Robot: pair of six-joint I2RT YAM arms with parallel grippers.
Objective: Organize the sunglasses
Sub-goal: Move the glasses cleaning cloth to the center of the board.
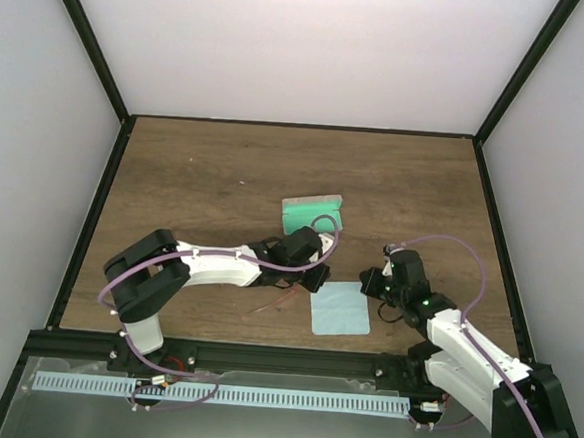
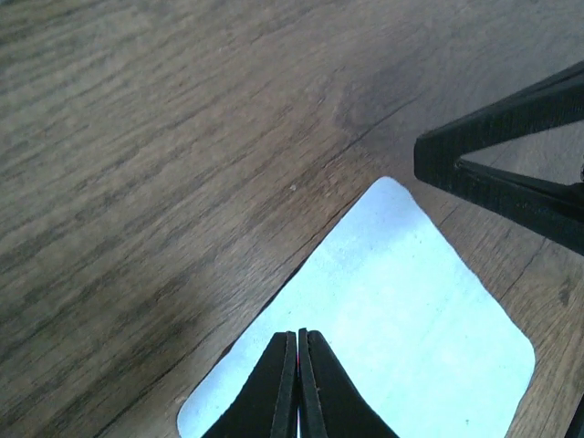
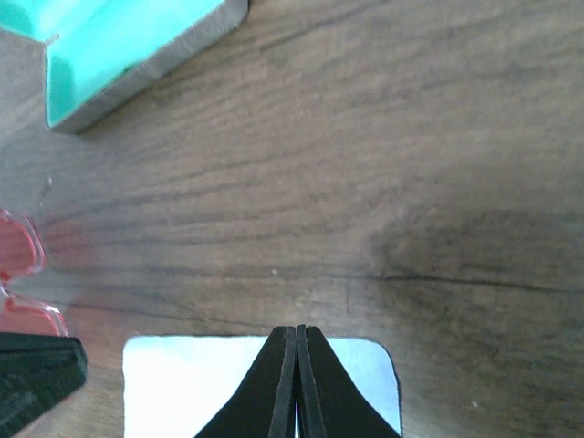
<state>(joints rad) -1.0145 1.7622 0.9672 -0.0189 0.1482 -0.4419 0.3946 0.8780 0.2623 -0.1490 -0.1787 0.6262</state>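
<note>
Left jaws clenched over the far edge of the cloth [image 1: 341, 309]. A thin red sliver shows between the tips, but they hold nothing. Sunglasses sit at the left jaws, just left of the cloth, with the red arms trailing back under the left wrist. Right jaws clenched on nothing, tips over the cloth's far edge. Case [image 1: 312, 213] lies open on the counter [image 1: 225, 174] behind, green lining up.

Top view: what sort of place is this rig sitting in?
Probably a lab test cell, not a home or shop: plain white walls edged by black frame struts box in a wooden table, with two robot arms mounted along its near edge.
</note>
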